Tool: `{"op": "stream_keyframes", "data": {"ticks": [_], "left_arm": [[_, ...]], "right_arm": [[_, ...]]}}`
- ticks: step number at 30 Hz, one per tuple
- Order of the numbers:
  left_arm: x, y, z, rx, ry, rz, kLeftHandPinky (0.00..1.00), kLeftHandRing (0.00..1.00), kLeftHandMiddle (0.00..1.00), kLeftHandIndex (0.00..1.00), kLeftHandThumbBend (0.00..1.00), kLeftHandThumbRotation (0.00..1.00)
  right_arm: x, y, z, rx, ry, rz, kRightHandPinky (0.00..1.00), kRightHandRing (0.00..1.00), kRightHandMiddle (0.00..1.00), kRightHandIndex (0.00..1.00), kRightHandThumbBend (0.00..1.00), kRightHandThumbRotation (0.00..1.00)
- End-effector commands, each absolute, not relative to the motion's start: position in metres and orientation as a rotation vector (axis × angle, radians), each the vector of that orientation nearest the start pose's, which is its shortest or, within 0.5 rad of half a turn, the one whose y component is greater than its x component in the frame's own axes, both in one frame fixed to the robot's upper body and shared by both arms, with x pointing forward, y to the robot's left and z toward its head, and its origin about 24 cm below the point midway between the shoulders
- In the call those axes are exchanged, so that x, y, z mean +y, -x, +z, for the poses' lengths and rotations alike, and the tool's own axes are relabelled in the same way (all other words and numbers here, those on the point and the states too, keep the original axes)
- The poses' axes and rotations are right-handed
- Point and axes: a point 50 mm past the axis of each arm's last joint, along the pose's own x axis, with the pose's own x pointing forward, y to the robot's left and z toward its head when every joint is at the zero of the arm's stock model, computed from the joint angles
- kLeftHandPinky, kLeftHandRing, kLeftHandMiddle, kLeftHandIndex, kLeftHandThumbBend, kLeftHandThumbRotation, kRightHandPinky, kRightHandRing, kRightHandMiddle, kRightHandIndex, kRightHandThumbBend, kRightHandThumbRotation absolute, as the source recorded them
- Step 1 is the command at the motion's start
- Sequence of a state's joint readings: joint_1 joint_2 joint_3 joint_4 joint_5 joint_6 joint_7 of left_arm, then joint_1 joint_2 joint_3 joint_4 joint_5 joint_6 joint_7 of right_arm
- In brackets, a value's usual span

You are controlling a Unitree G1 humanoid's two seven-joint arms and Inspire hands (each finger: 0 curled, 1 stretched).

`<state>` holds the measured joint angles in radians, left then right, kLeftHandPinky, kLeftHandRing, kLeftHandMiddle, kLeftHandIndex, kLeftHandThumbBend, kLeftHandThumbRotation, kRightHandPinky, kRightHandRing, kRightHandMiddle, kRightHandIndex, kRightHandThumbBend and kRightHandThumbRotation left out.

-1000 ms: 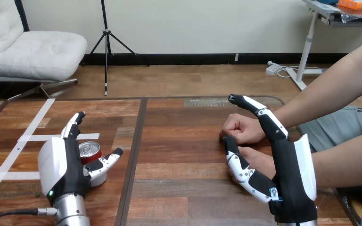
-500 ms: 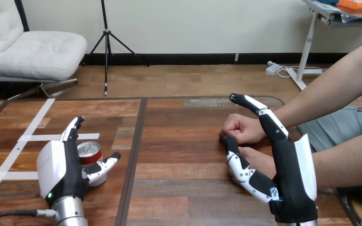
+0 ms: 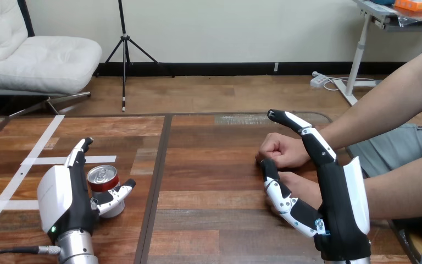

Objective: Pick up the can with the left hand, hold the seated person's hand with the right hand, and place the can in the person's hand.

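A red can with a silver top stands upright on the wooden table at the near left. My left hand is against its left side, fingers straight and pointing away from me, thumb reaching across the can's front; the hand is open. On the right, my right hand stands edge-up and open. Its slightly bent fingers are in the air above the person's farther hand, a fist resting on the table. The person's nearer hand lies below my thumb and palm, partly hidden.
White tape strips mark the table's left part. A dark seam runs front to back between the two tabletops. The person's forearms come in from the right edge.
My left hand has slid a little left and toward the near edge, staying beside the can. The can, my right hand and the person's hands have barely moved.
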<state>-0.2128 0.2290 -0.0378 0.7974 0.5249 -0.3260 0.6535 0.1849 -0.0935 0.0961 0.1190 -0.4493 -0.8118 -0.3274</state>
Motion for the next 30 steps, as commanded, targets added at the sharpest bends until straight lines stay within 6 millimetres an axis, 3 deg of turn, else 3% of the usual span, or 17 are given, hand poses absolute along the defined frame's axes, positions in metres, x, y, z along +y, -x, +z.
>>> {"op": "stream_keyframes", "data": {"ticks": [1,30], "left_arm": [[0.2112,-0.2832,-0.0026,-0.089,-0.777,0.378,0.71,0.81,0.85,0.86,0.80,0.14],[0.2137,-0.2851,-0.0042,-0.069,-0.766,0.391,0.70,0.79,0.83,0.82,0.82,0.11]], "right_arm": [[-0.1400,-0.1982,0.0583,-0.630,0.365,0.004,0.89,0.83,0.81,0.79,0.31,0.00],[-0.1416,-0.1988,0.0584,-0.621,0.371,0.030,0.89,0.84,0.82,0.79,0.32,0.00]]}}
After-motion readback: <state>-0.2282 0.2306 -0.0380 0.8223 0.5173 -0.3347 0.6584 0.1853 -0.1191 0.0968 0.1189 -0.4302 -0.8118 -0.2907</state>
